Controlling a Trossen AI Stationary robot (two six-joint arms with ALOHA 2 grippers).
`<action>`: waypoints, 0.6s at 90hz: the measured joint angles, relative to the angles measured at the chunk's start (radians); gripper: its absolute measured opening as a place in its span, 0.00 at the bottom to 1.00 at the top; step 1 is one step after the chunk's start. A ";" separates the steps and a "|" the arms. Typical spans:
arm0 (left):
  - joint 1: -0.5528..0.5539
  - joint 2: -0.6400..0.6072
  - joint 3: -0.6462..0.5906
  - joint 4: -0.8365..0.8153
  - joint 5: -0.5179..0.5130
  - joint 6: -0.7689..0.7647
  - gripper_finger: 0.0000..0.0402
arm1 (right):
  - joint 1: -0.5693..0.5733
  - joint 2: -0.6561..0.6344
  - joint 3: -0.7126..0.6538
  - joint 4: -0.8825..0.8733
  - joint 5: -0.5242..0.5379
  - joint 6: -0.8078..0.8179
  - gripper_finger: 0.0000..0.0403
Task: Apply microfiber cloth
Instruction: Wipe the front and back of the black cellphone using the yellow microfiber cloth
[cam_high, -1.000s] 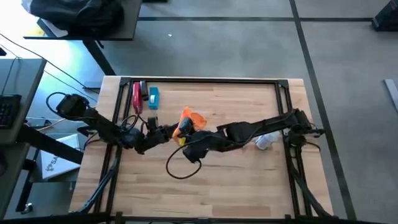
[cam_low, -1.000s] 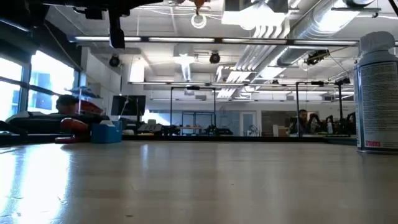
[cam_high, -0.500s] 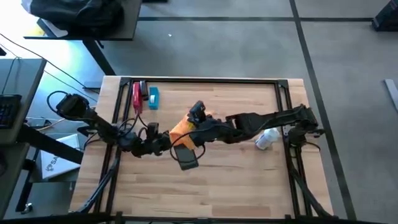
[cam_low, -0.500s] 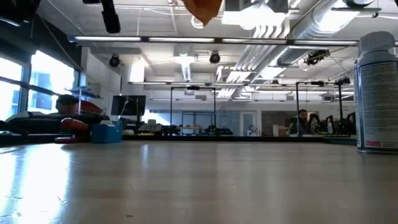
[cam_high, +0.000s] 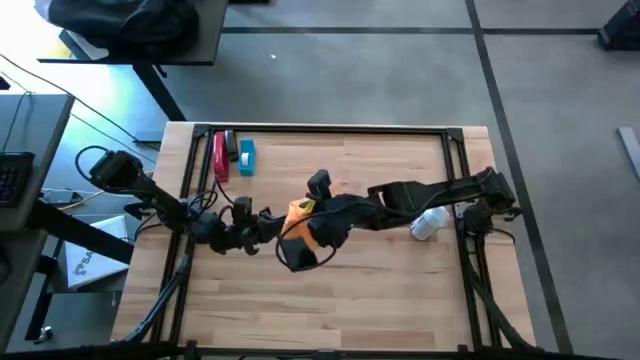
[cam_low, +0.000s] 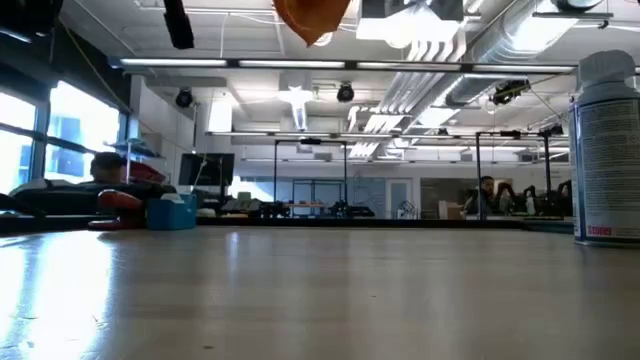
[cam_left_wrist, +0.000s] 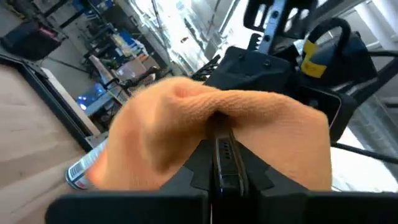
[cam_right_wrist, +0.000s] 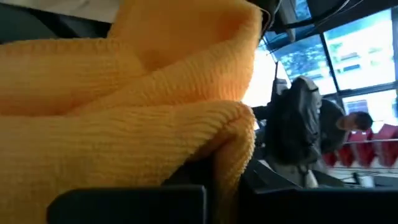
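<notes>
Orange microfiber cloth (cam_high: 304, 222) in left tool (cam_high: 287, 222)

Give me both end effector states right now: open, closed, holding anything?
Left end effector: closed on the microfiber cloth mid-table.
Right end effector: closed on the microfiber cloth, lifted off the table.

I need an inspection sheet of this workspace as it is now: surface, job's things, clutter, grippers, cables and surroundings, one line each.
Surface: wooden table with a dark frame along its edges.
Job's things: orange cloth held up off the table, bunched between the two grippers.
Clutter: white spray bottle on the right; red tool and blue box at the far left corner.
Grippers: left gripper and right gripper meet at the cloth, mid-table.
Cables: black cables loop along the left arm.
Surroundings: grey floor; a person in the room behind.
</notes>
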 joint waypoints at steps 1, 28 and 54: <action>0.000 0.000 0.000 0.002 0.001 0.004 0.02 | 0.001 0.001 0.000 0.000 -0.004 0.001 0.00; 0.002 0.000 -0.001 0.063 -0.002 0.117 0.02 | 0.004 0.011 0.001 -0.013 -0.089 0.063 0.00; 0.009 0.000 0.000 0.033 -0.054 0.197 0.02 | 0.036 -0.026 -0.001 0.017 0.082 -0.054 0.00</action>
